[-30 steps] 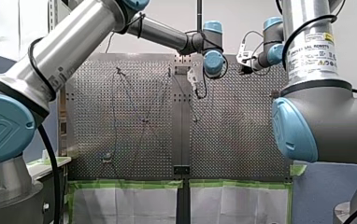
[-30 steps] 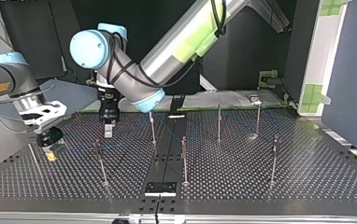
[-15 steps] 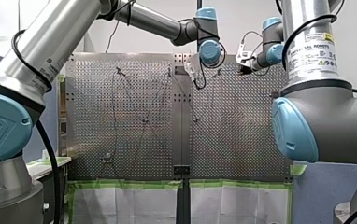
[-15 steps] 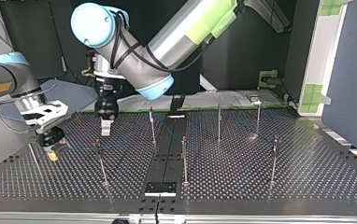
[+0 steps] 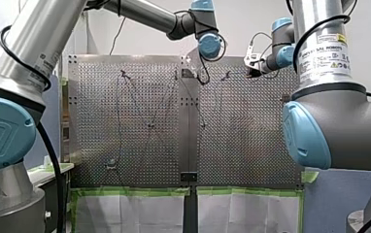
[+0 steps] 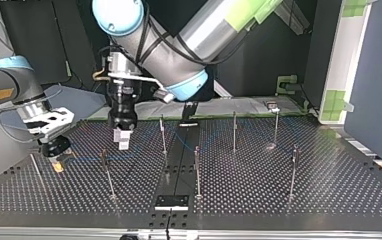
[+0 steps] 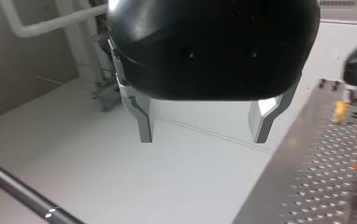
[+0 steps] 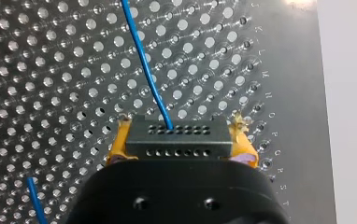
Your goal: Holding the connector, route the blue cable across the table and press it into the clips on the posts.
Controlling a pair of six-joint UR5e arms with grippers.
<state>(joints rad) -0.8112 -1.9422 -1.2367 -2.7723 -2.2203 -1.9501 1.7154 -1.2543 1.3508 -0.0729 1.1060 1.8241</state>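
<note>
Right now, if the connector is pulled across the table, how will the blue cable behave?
Probably floppy: the blue cable is thin and curves gently away from the connector. Likely light, trailing behind, so it may snag on the posts.

Upright posts (image 6: 197, 172) scattered across table (image 6: 329, 200); blue cable (image 8: 166, 116) running among them; open lanes between posts.

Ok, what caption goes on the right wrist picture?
Right gripper clamps the connector, blue cable trailing over the perforated table.
</note>
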